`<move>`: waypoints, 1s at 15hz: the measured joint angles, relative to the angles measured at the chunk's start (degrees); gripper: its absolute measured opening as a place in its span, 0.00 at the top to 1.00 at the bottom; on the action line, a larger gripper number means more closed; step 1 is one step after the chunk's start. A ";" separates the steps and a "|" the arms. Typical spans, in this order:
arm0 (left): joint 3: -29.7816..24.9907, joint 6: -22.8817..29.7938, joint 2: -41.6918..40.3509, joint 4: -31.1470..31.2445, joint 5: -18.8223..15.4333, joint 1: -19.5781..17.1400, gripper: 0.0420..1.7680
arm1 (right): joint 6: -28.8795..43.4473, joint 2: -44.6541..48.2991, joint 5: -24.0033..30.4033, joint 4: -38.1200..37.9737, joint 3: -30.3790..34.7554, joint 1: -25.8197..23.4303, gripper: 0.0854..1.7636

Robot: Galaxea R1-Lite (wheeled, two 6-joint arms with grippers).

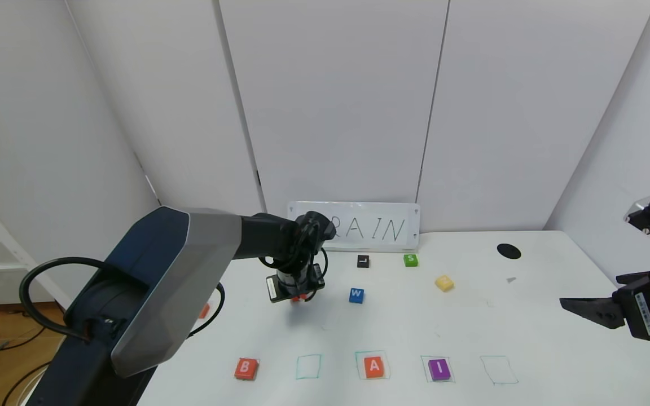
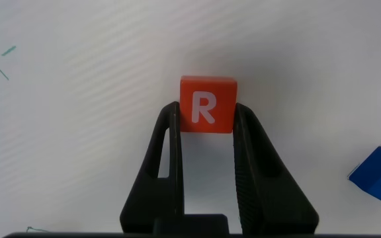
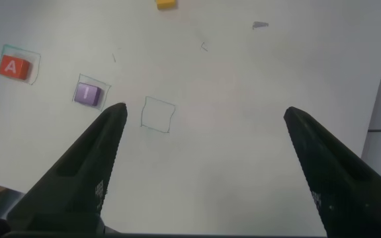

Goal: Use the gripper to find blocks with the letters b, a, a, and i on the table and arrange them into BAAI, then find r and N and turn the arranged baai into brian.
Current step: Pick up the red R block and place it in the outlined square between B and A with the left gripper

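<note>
1. Orange-red R block [image 2: 207, 105] sits pinched between the left gripper [image 1: 299, 297] fingers at mid-table, left of the blue W block [image 1: 356, 295].
2. Judged light, rigid, smooth-sided; the grip on opposite flat edges looks sound.
3. Front row: B [image 1: 246, 368], empty square, A [image 1: 374, 366], I [image 1: 439, 369], empty square.
4. Yellow block [image 1: 444, 283] lies behind.
5. Right gripper [image 1: 582, 308] hangs spread wide, empty, over the table's [image 1: 528, 338] right edge.

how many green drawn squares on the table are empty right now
2. One empty square lies between the B block and the A block; the other lies to the right of the I block. The left arm may hide more.
</note>
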State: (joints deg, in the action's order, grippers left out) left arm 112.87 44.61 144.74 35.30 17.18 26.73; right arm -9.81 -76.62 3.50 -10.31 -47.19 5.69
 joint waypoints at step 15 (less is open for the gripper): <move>-26.22 -8.02 -15.32 -9.85 -0.32 5.79 0.74 | 0.00 0.11 -0.11 0.05 0.59 1.16 0.03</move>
State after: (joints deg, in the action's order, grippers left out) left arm 86.65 36.58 129.42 25.45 16.86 32.52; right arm -9.81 -76.51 3.39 -10.26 -46.60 6.85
